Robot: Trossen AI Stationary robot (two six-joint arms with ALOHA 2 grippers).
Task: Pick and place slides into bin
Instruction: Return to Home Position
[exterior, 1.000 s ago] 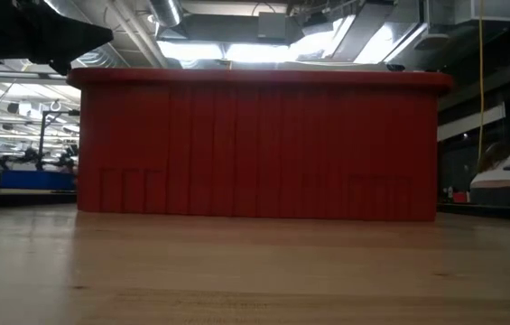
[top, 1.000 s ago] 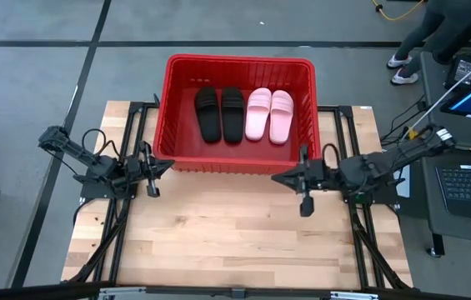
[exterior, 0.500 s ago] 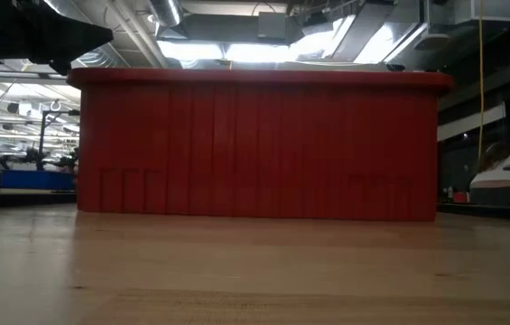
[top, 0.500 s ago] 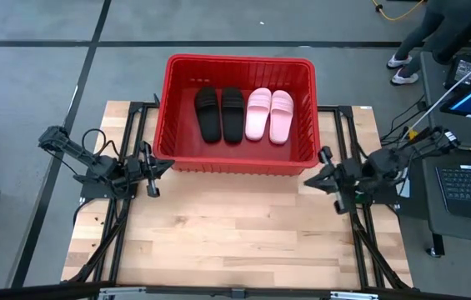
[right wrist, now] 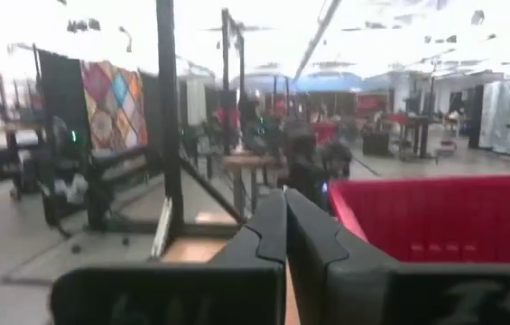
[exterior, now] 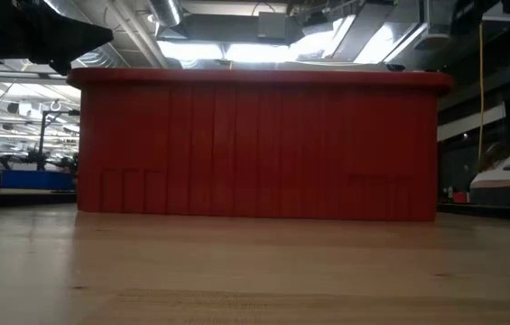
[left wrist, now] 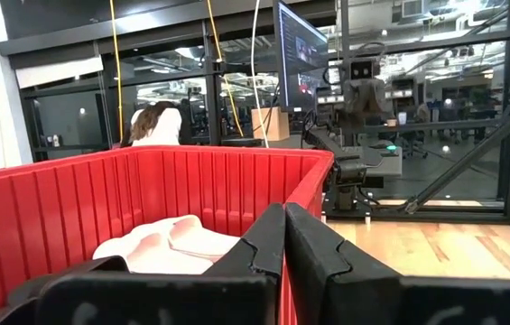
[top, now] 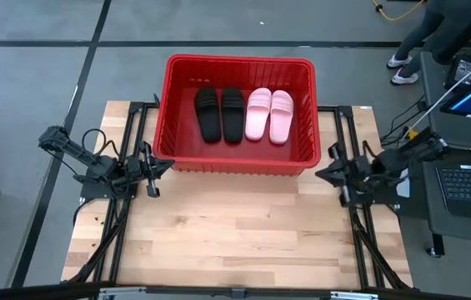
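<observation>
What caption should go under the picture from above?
Black slides and pink slides lie in the red bin; left gripper and right gripper, shut, flank it.

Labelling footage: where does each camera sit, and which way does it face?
High: overhead, straight down on left gripper, right gripper and the bin holding slides.
Low: at table level, facing the bin's wall; no gripper.
Left wrist: past the shut left gripper into the bin.
Right wrist: past the shut right gripper toward the bin's corner.
Shared: all show the bin.
</observation>
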